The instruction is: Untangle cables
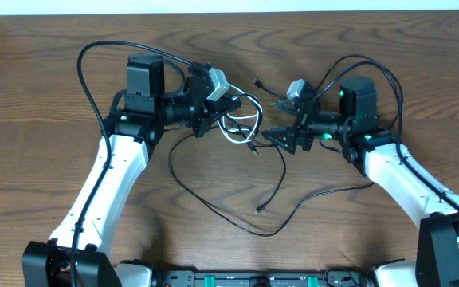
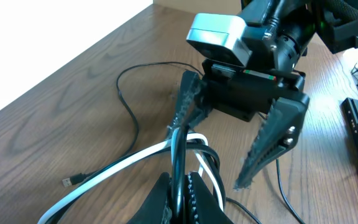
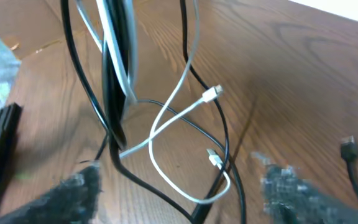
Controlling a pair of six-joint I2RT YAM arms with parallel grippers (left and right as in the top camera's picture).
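Left pincer [image 2: 179, 185] pinching black cable [image 2: 178, 152], white cable [image 2: 123, 165] looped beside | right pincer [image 2: 206, 157] spread | brown wood-grain table [image 2: 67, 99]

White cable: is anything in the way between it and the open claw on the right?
No separate object. The open right gripper faces the thin white cable and its loop directly. Only the thin black cable, pinched in the shut left gripper, crosses through that loop.

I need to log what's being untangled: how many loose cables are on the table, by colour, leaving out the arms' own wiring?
black cable: 2
white cable: 1
Total: 3
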